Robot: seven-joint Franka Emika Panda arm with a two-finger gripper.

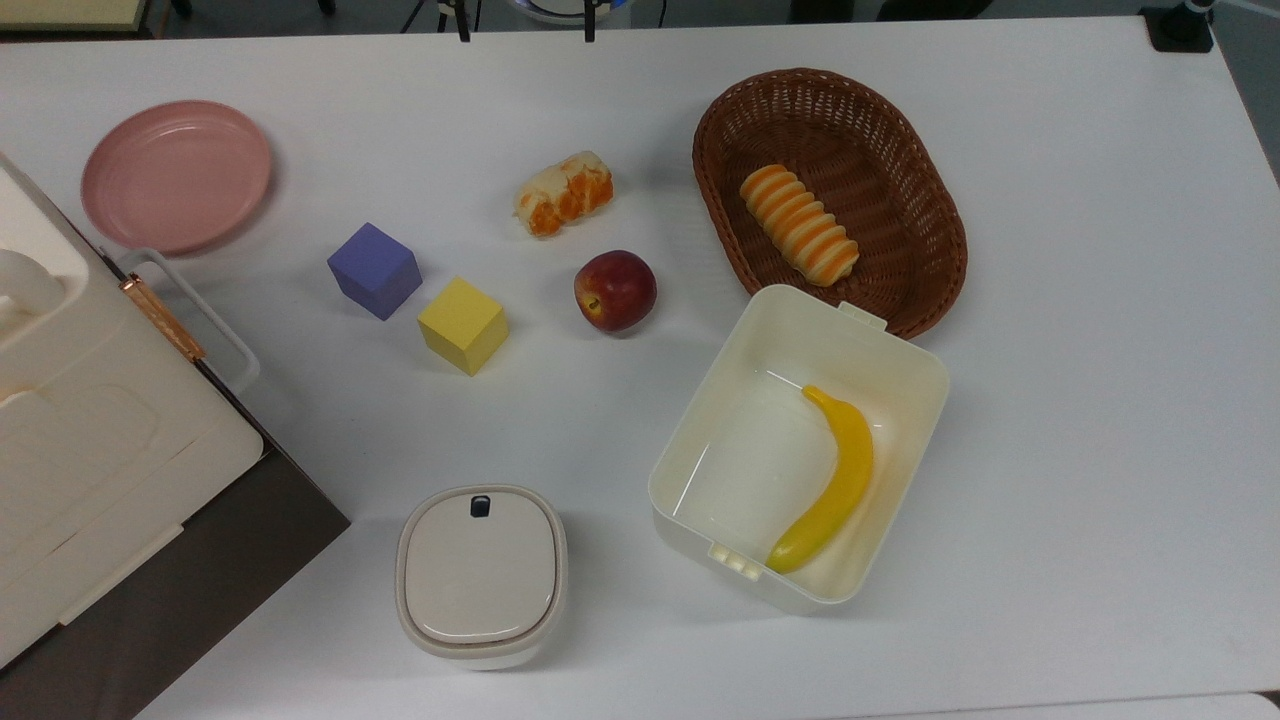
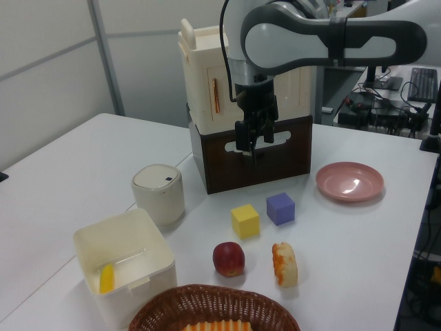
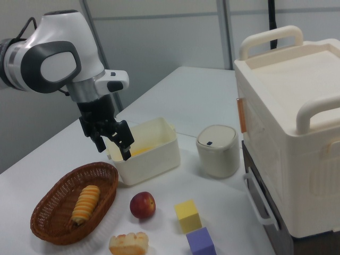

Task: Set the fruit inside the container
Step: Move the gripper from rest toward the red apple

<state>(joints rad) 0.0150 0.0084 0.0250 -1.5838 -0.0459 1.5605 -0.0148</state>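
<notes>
**One apple left to move, nothing gripped yet**

Resting on the white table [image 1: 1050, 400]: the dark-red apple [image 1: 615, 290], stem dimple and yellowish patch turned sideways, untouched, well below the jaws and apart from them in the left view and the right view. Nearest to it, the piece of bread with an orange-brown crust and the yellow cube [image 1: 463, 325], each near but not touching; beyond the yellow cube, the purple cube [image 1: 374, 270].

Raised above the table, the gripper [image 3: 114, 142], jaws fully open, pointing down and holding nothing. Judging by the right view, more over the tub and basket side than over the apple.

Open and ready, the cream-white rectangular tub [image 1: 690, 440], already carrying a yellow banana [image 1: 830, 480] along one wall, with bare floor beside it, room enough for the apple by the look of it. Touching or just behind the tub, the brown wicker basket [image 1: 920, 200] with a striped bread roll [image 1: 799, 224] inside.

Farther out: a lidded rounded white box [image 1: 480, 572], a pink plate [image 1: 176, 174], and a large cream case with handles [image 3: 297, 133] on a dark brown base.

Judged progress: barely begun. Still to do: descend over the apple, close on it, lift, carry to the tub, release.
</notes>
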